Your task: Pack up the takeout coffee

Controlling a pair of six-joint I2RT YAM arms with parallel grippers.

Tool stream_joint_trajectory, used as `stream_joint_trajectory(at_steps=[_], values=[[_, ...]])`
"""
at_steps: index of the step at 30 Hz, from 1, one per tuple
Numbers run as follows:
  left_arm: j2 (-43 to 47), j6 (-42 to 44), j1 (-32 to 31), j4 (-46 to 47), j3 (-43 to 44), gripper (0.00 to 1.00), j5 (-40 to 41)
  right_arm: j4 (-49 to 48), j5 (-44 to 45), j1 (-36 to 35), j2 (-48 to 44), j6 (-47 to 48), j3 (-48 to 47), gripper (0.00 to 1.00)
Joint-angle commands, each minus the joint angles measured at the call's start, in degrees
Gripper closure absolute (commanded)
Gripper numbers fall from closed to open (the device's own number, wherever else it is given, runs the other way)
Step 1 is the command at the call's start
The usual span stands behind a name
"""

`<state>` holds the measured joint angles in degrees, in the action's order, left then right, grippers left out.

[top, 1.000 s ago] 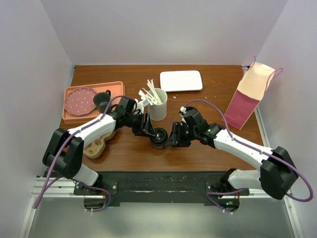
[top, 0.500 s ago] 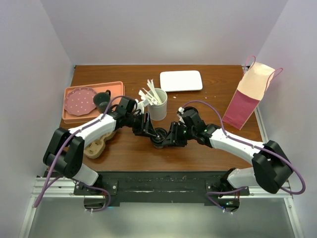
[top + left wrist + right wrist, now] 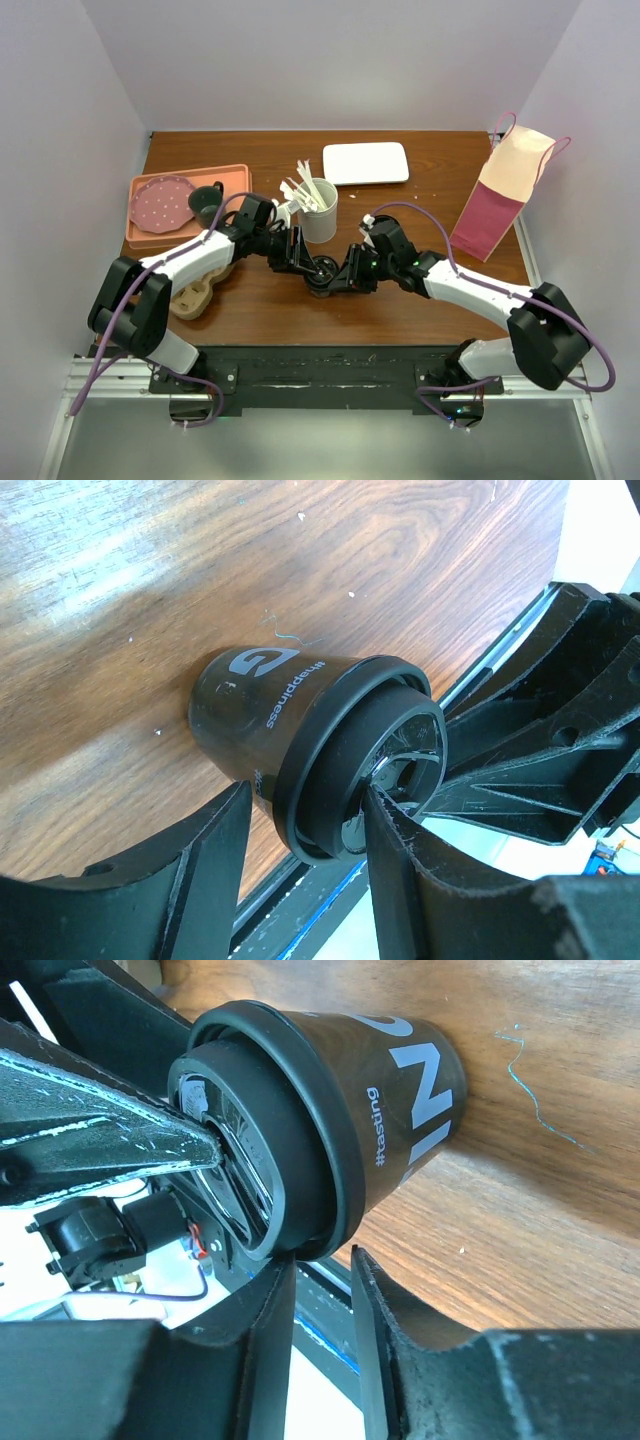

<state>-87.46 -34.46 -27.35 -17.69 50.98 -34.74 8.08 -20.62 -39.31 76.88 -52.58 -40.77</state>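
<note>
While the left gripper clamps the takeout coffee mid-frame, seat the right gripper (jaws narrow, grip unclear) under its lid.

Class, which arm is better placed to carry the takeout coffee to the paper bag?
Right, likely. The paper bag stands far right, nearer the right gripper, which is at the takeout coffee; the left gripper would have to reach across.
</note>
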Motion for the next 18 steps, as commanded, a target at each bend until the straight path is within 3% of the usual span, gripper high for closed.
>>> stream_joint_trajectory(at_steps=[1, 13, 16, 18], values=[[-5.1, 2.8, 0.4, -7.2, -4.6, 0.49, 13.6, 3.5, 9.5, 0.8, 2.4, 0.4, 4.6, 0.72], [-6.0, 3.8, 1.2, -8.2, -5.3, 0.50, 16.1, 1.1, 14.2, 0.8, 4.3, 0.6, 10.0, 0.86], [-6.2, 4.1, 1.2, -7.8, -4.9, 0.50, 15.5, 1.8, 13.0, 0.7, 1.5, 1.2, 8.8, 0.85], [-6.0, 4.7, 1.3, -7.7, -4.4, 0.50, 15.1, 3.4, 12.8, 0.6, -1.7, 1.8, 6.3, 0.77]])
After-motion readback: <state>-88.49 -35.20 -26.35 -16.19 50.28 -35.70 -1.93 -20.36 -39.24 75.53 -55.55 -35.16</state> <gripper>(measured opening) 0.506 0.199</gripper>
